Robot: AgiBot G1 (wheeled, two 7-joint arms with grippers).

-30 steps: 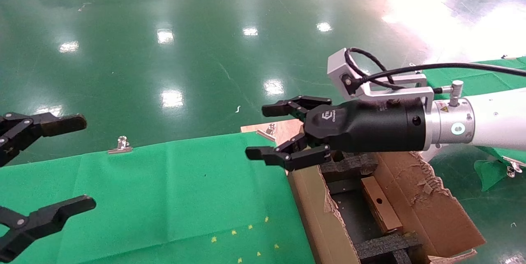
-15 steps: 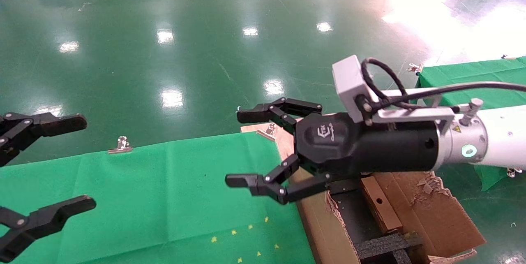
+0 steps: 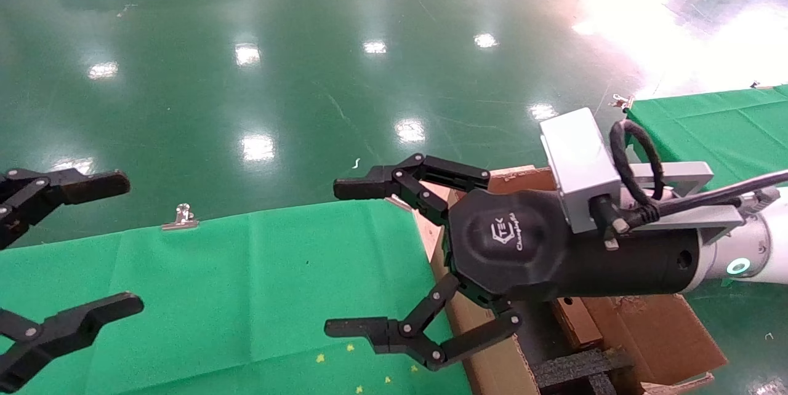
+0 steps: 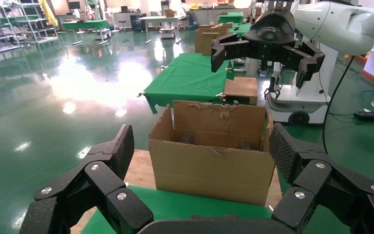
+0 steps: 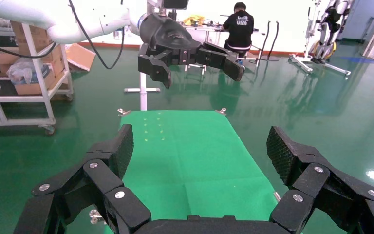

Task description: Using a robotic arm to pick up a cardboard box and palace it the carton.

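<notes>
My right robotic arm reaches in from the right in the head view. Its gripper [image 3: 343, 258] is open and empty, hanging over the green table's right end beside the carton [image 3: 492, 367]. The carton is large, brown and ragged-edged, with black foam [image 3: 575, 367] inside. A small brown cardboard box [image 3: 575, 324] lies in it, mostly hidden under my right wrist. The left wrist view shows the carton [image 4: 209, 168] from the side, with the right gripper [image 4: 265, 48] higher up. My left gripper [image 3: 101, 247] is parked open at the left edge.
The green cloth table [image 3: 246, 284] has metal clips [image 3: 180, 218] on its far edge and small yellow marks [image 3: 351, 349] near the front. A second green table [image 3: 708, 118] stands at the right. Glossy green floor lies beyond. A person [image 5: 238, 27] sits far off.
My right gripper has swung from above the carton toward the left and nearer the camera, over the table's end. Its jaws stay open and empty. The left gripper has not moved.
</notes>
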